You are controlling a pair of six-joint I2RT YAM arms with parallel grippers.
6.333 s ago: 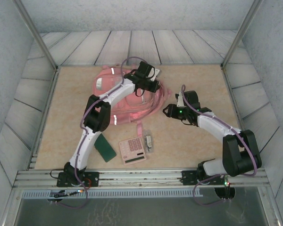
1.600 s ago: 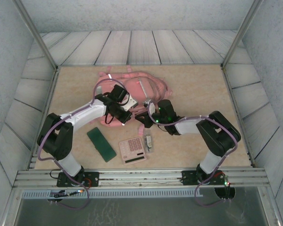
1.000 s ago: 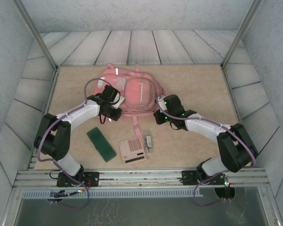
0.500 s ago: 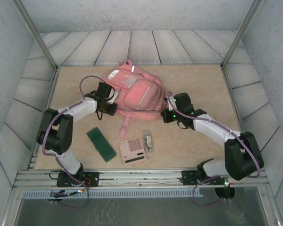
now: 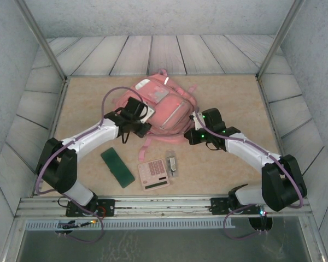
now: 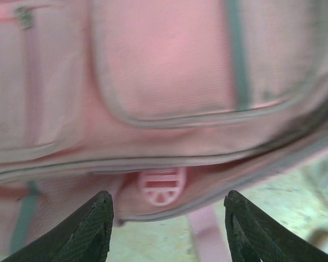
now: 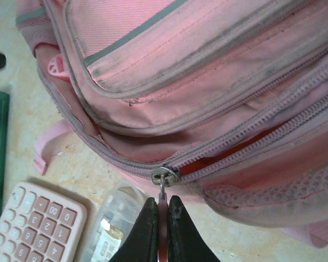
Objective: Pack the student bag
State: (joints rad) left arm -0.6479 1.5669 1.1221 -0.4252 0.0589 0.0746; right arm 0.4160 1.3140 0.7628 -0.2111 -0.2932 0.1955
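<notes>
Now one pink student bag (image 5: 163, 106) lies on the table (image 5: 235, 98). One pink calculator (image 5: 154, 174), one green flat card (image 5: 117, 167) and one clear little box (image 5: 172, 162) sit just in front. The calculator keys (image 7: 41, 218) show numbers. The bag's zip (image 7: 251, 147) is partly open, red inside. The left gripper (image 6: 167, 199) has its jaws apart, holding nothing. The right gripper (image 7: 163, 203) pinches the zip pull (image 7: 163, 180) tight.

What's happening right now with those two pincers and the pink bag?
Left pincer open at student bag. Right pincer shut on zip pull, main zip partly open. Calculator and clear case lie close beside it.
</notes>
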